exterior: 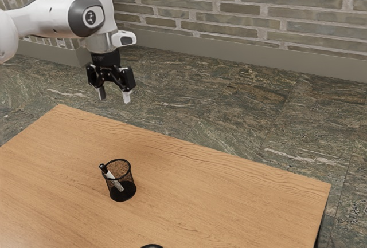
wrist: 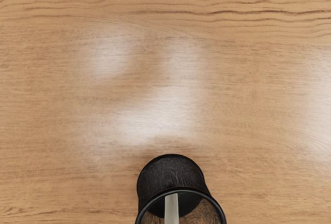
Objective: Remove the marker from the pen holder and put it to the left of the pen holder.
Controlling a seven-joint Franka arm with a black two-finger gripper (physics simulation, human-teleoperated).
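From the exterior view, I see my gripper [exterior: 114, 95] in the air, higher than the wooden table [exterior: 229, 199], with its two fingers spread well apart and nothing between them. The arm [exterior: 43, 18] comes in from the exterior view's upper left. The marker [exterior: 118, 185] is inside the black mesh pen holder [exterior: 127, 192], which stands upright on the table. It leans there: its black cap rises above the rim, toward the exterior view's left, and its white body goes down to the bottom. In the wrist view, I look into this same holder and I see the pale body of the marker in it. A stone-like floor [exterior: 229, 110] and a brick wall [exterior: 241, 8] are behind the table.
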